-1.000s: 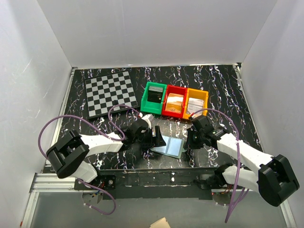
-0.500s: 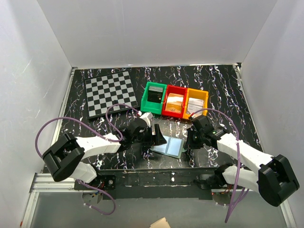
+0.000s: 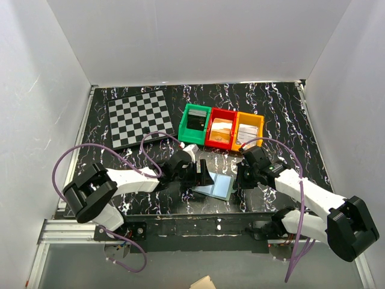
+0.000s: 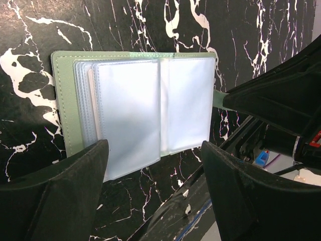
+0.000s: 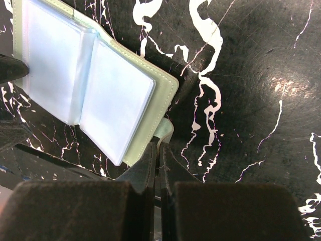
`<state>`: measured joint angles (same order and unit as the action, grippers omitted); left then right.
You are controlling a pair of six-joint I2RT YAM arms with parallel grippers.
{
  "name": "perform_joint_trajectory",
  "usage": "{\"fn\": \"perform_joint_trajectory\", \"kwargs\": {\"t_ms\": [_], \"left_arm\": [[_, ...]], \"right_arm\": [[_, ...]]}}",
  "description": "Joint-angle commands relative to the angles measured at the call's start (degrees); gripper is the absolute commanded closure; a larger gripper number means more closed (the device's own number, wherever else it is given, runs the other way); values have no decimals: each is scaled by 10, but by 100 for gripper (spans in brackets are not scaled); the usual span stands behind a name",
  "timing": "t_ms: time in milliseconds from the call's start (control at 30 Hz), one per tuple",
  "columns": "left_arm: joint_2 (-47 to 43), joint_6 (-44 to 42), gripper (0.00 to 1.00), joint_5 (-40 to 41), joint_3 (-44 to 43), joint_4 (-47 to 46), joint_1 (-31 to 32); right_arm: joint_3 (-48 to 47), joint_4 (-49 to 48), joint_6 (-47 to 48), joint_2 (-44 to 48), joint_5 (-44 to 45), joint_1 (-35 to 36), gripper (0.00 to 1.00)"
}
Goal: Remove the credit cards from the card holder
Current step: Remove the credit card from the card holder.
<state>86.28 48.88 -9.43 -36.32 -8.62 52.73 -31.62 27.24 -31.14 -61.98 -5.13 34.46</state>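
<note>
The sage-green card holder (image 3: 218,186) lies open on the black marbled table, its pale blue pocket leaves up. It also shows in the left wrist view (image 4: 133,113) and the right wrist view (image 5: 90,80). My left gripper (image 3: 201,173) is open just beside the holder's left side, its black fingers (image 4: 55,196) wide apart over the near edge. My right gripper (image 3: 238,179) is shut on the holder's snap tab (image 5: 164,131) at the right edge. I cannot make out any credit cards among the leaves.
A green bin (image 3: 194,123), a red bin (image 3: 221,129) and an orange bin (image 3: 249,130) stand in a row behind the holder, each with items inside. A checkerboard (image 3: 139,117) lies at the back left. The table's front edge runs just below the holder.
My left arm has shifted a little to the right, closer to the holder. The holder and the right gripper have not moved.
</note>
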Motion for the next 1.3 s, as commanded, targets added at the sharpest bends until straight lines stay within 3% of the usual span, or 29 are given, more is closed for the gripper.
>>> {"fn": "perform_joint_trajectory", "kwargs": {"t_ms": [0, 900, 1267], "left_arm": [[5, -11, 26, 1, -16, 4, 4], [80, -49, 26, -127, -51, -97, 35], [107, -76, 25, -161, -110, -98, 54]], "right_arm": [[-16, 1, 6, 8, -7, -3, 99], [-16, -4, 7, -4, -17, -3, 99], [-12, 6, 11, 9, -8, -4, 99]]}}
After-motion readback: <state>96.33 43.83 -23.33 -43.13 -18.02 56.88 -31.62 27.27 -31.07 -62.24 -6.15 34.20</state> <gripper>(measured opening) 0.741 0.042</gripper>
